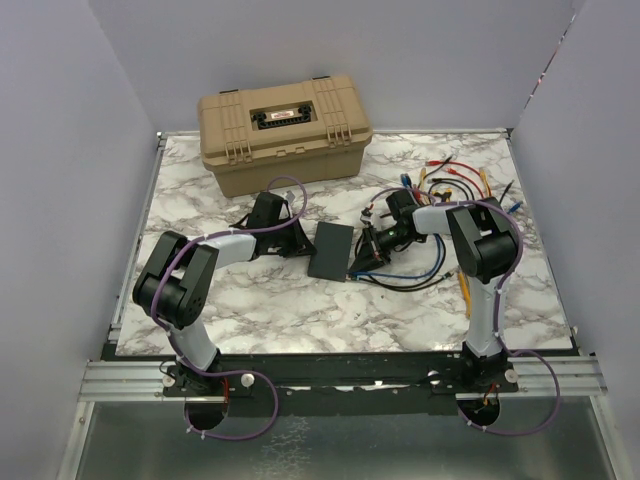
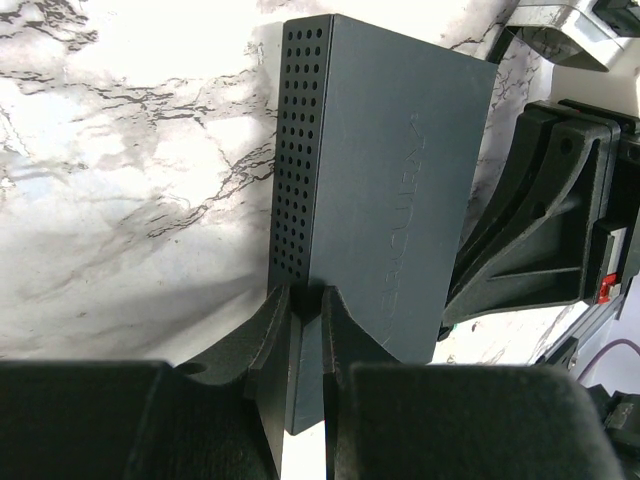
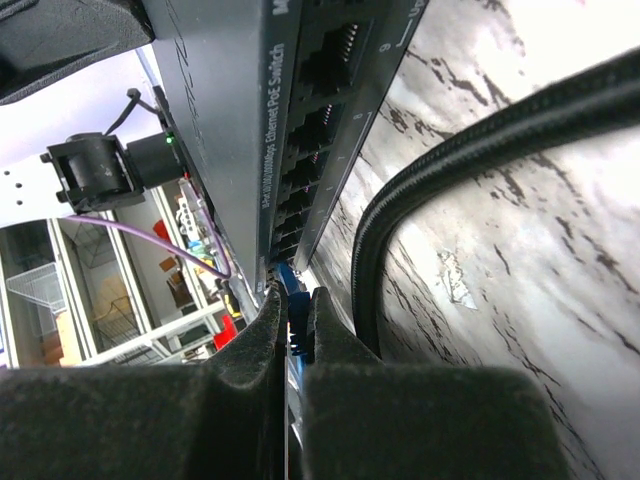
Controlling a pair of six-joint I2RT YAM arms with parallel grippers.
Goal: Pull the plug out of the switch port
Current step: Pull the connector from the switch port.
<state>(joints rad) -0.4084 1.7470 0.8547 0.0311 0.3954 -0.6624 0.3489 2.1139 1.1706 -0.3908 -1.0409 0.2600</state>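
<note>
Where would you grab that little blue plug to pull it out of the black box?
Probably pinch the blue plug by its body just outside the switch, coming from the right, in line with the port. Only that stub sticks out of the port face; the right hand clamps it there.

Switch [image 1: 333, 250] is sat in front of toolbox [image 1: 285, 130], left gripper [image 1: 306, 243] clamped on its left edge, plug [image 3: 290, 282] on its right pinched by right gripper [image 1: 358, 256].

There was one thin matte-black rectangular switch [image 1: 333, 251], one tan plastic toolbox [image 1: 285, 130], one blue plug [image 3: 289, 285], and two grey-and-black robot arms, the left arm [image 1: 188, 275] and the right arm [image 1: 480, 245]. The tangled coloured cables [image 1: 450, 185] could not be counted.
</note>
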